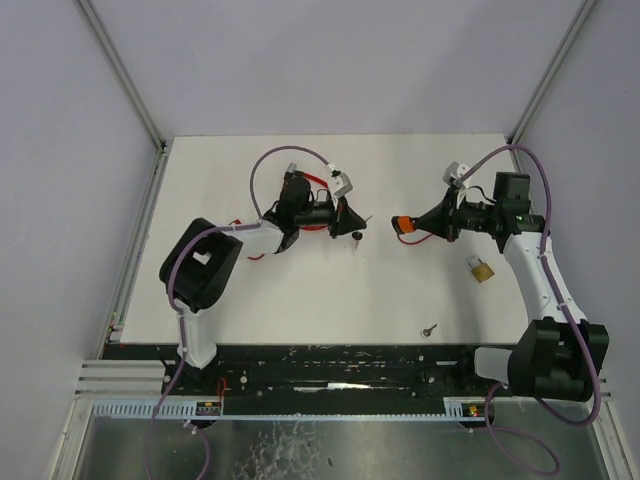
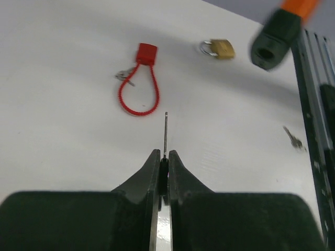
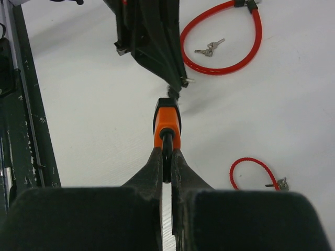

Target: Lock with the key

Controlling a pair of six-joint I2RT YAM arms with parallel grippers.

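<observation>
Left end effector (image 2: 163, 156): pressed together on the head of a small key (image 2: 165, 130), with the bare blade sticking straight out past the fingertips, clear of the table (image 2: 63, 136). The blade shows edge-on from the left wrist, so the pads appear to sit on the key's flat faces. Right end effector (image 3: 166, 154): pinching the orange padlock (image 3: 166, 121) by its dark shackle, body pointing outward toward the left arm, held off the table near its middle. Key and padlock are apart. From the left wrist the padlock's dark end sits up and to the right of the blade's line, so they are not yet aligned. Whether the shackle is seated I cannot tell. Handling, as judgement: the key is light, thin, stiff metal and probably slick. A grip on the flats should carry a turn through wrist roll, but a push into the keyway could slide it back between the pads, so insertion wants to be gentle and square. The padlock looks compact and rigid with a plastic-looking shell. Held only by a round shackle, the body may swing or twist under push or torque, and a hold across the body's flat sides would resist better. Brass padlock (image 1: 482, 269), loose key (image 1: 430, 329) and red cable lock (image 2: 140, 78) lie on the table.
</observation>
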